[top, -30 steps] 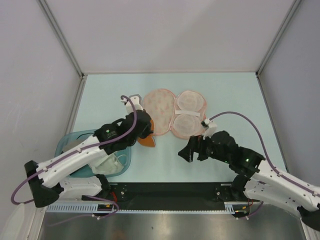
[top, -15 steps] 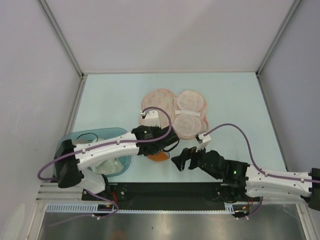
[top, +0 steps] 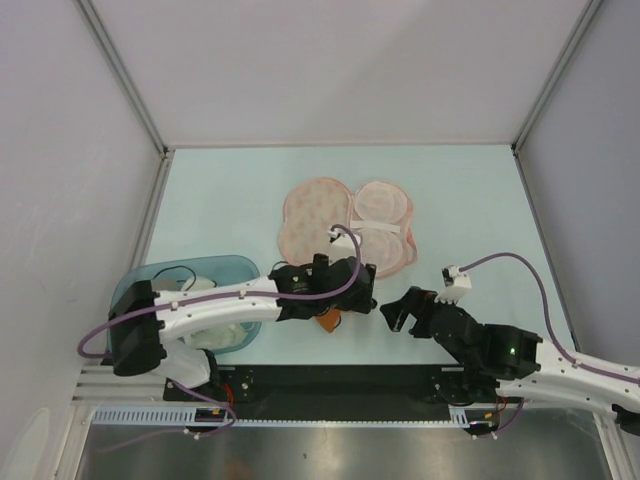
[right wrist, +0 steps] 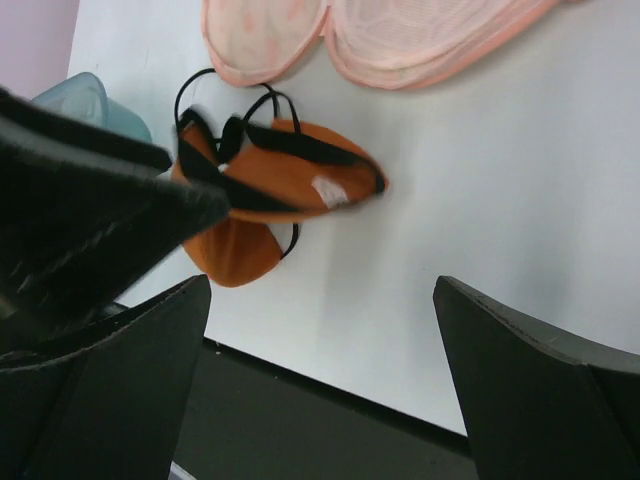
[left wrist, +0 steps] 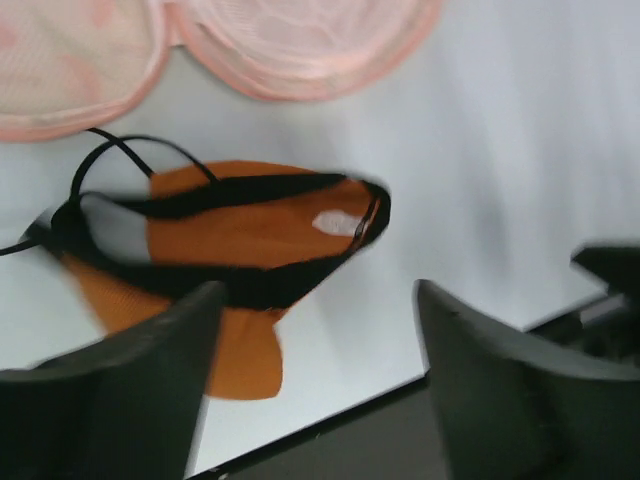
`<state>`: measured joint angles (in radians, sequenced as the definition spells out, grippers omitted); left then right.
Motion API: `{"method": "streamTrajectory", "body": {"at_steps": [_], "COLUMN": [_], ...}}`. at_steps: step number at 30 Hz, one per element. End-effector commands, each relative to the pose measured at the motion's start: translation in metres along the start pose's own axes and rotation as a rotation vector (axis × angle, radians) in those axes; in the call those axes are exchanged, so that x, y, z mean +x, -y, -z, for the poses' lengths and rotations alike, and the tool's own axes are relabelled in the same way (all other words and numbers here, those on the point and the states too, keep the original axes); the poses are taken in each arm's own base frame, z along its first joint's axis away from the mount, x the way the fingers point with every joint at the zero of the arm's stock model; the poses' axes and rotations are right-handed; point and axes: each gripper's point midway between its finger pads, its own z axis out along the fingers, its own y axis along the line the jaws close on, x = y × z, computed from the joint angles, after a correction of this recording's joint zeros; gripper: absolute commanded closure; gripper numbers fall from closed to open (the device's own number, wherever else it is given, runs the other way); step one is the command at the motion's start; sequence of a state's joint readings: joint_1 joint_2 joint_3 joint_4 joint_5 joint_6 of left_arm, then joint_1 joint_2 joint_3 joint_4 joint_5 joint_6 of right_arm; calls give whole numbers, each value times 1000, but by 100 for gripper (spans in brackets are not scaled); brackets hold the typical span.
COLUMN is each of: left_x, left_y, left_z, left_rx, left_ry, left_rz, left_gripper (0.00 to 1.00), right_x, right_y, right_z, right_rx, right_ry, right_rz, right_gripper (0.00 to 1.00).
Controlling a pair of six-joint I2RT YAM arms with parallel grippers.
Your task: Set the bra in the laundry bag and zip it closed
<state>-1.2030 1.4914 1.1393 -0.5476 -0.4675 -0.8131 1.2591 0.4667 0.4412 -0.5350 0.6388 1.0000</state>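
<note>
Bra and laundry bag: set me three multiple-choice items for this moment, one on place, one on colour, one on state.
1. Where is the bra?
A) on the table, on the near side of the laundry bag
B) inside the laundry bag
C) hanging over the table's edge

2. What colour is the bra's trim?
A) white
B) teal
C) black

3. The laundry bag is:
A) zipped shut
B) spread open, both halves flat
C) folded half closed

Key:
1 A: both wrist views show it on bare table, short of the bag.
2 C: black bands edge the orange cups.
3 B: the top view shows its two halves side by side.
</note>
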Motion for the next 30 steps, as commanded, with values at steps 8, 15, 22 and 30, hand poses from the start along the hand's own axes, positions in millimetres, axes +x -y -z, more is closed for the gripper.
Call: {"method": "streamTrajectory", "body": {"at_steps": [8, 15, 22, 30], "left_x": [-20, -16, -47, -18], "left_y": [-29, -72, -74, -85], "left_z": [95, 76, 44, 14], "left_rx": [194, 156, 33, -171], "left_ry": [13, -128, -268, -478], "left_rz": [251, 634, 756, 778], "left_gripper": [4, 4, 3, 7], "right_x": [-20, -28, -22, 21], "right_y": [-1, -23, -16, -20], "right_z": [-6, -39, -70, -94], "right_rx": [141, 214, 291, 311], "right_ry": [34, 62, 38, -134], "right_rz": [-333, -656, -868, -988], "right_gripper": [0, 0, 5, 8]}}
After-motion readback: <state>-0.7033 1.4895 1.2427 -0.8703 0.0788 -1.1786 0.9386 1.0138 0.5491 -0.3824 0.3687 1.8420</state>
